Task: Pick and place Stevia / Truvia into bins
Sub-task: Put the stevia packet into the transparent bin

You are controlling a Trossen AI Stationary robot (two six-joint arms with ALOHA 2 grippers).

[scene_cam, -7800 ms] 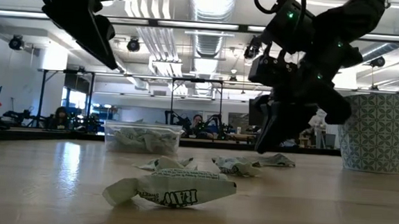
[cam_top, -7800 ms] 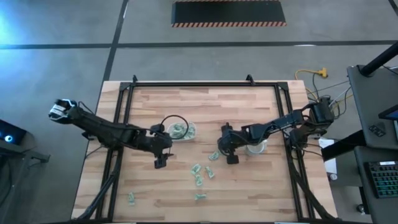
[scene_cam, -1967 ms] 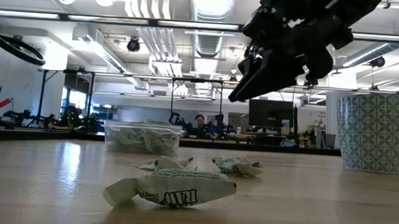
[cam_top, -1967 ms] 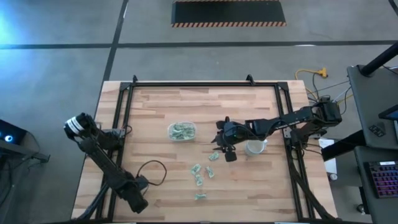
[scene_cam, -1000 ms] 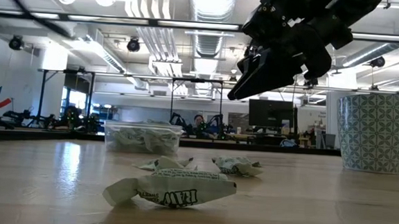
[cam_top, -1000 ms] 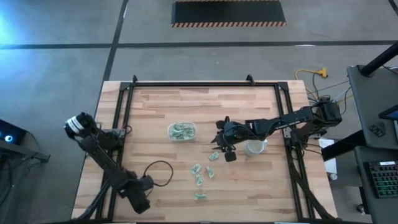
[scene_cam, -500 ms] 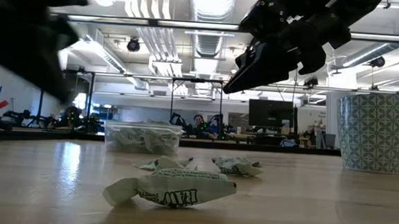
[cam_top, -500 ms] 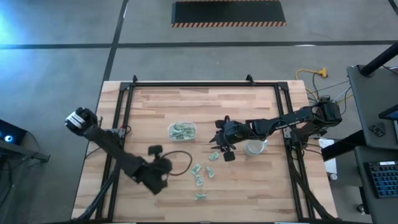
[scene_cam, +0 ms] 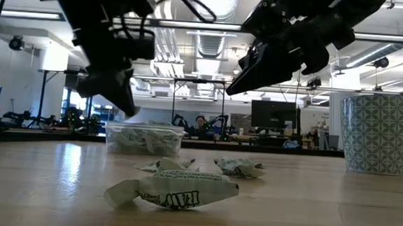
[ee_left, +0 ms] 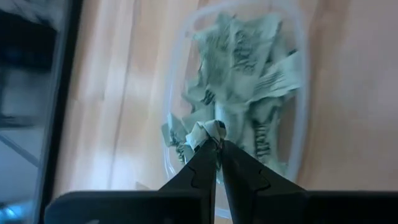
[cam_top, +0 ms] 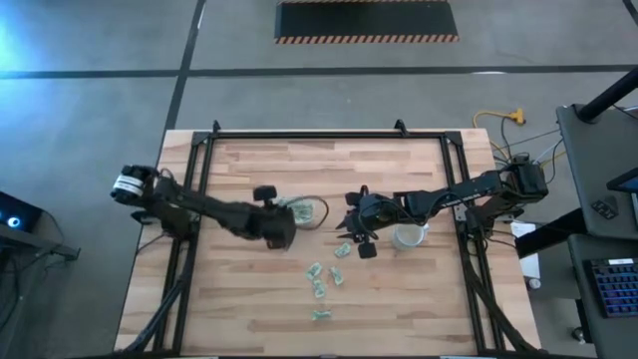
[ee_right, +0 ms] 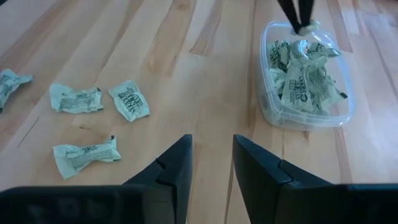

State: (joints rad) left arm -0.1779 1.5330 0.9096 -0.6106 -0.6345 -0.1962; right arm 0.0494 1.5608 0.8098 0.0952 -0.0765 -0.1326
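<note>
The left pincer [ee_left: 214,146] is hanging over the clear tub [cam_top: 295,210] on the counter [cam_top: 249,170], clamped on one Stevia packet [ee_left: 205,132]; next it needs to let go. The right pincer [ee_right: 211,152] is hovering part-open above loose packets [ee_right: 78,99], empty.

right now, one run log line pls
left gripper: shut on packet, over tub | right gripper: open, empty, hovering above table

1. We're looking at an open-plan robotics lab or workshop.
2. Exposed ceiling ducts [scene_cam: 213,36] and strip lights are running overhead.
3. People are sitting at monitor-laden desks [scene_cam: 271,114] behind a framed butcher-block table [cam_top: 329,170]; hazard-striped floor mat [cam_top: 367,22].
</note>
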